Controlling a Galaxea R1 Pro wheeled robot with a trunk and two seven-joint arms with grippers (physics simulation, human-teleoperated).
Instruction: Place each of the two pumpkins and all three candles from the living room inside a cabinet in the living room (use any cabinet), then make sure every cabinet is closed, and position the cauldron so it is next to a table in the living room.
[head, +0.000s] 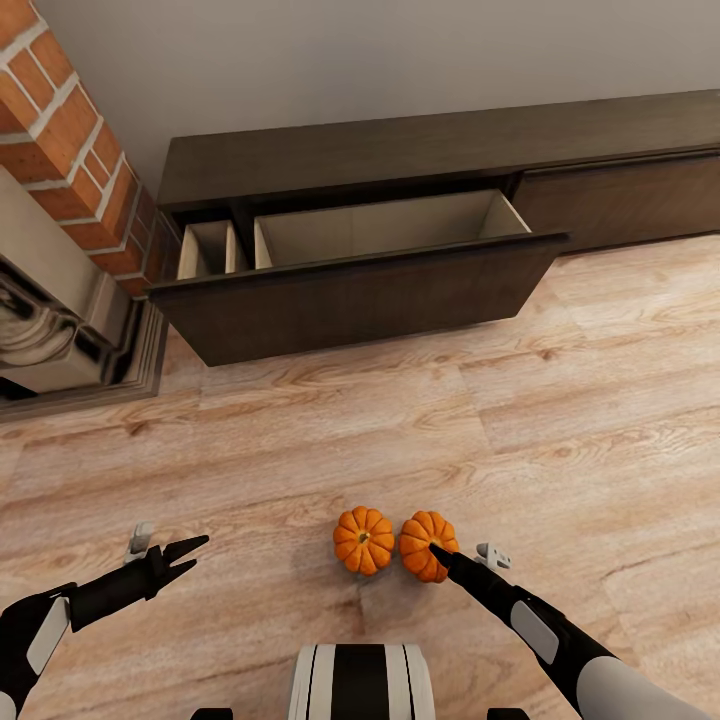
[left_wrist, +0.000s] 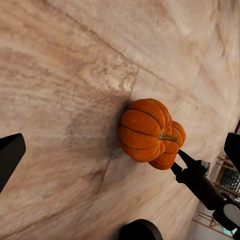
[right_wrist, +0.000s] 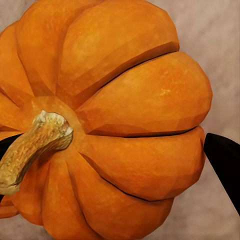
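Two small orange pumpkins lie side by side on the wood floor, the left pumpkin (head: 363, 540) and the right pumpkin (head: 428, 545). My right gripper (head: 438, 550) is closed on the right pumpkin (right_wrist: 125, 115), with a black fingertip (right_wrist: 225, 160) showing at either side of it. Off to the left, my left gripper (head: 188, 556) is open and empty above bare floor; its wrist view looks across at both pumpkins (left_wrist: 145, 131) and the right gripper (left_wrist: 192, 175). The dark-brown cabinet (head: 400, 150) stands along the wall, its left front (head: 350, 295) pulled out over a pale, empty interior, its right front (head: 620, 200) shut.
A red brick fireplace (head: 70, 130) with a stepped dark hearth frame (head: 150, 350) stands at the left, close to the open front's corner. Wide wood floor (head: 450, 420) lies between the pumpkins and the cabinet. My white base (head: 360, 680) shows at the bottom.
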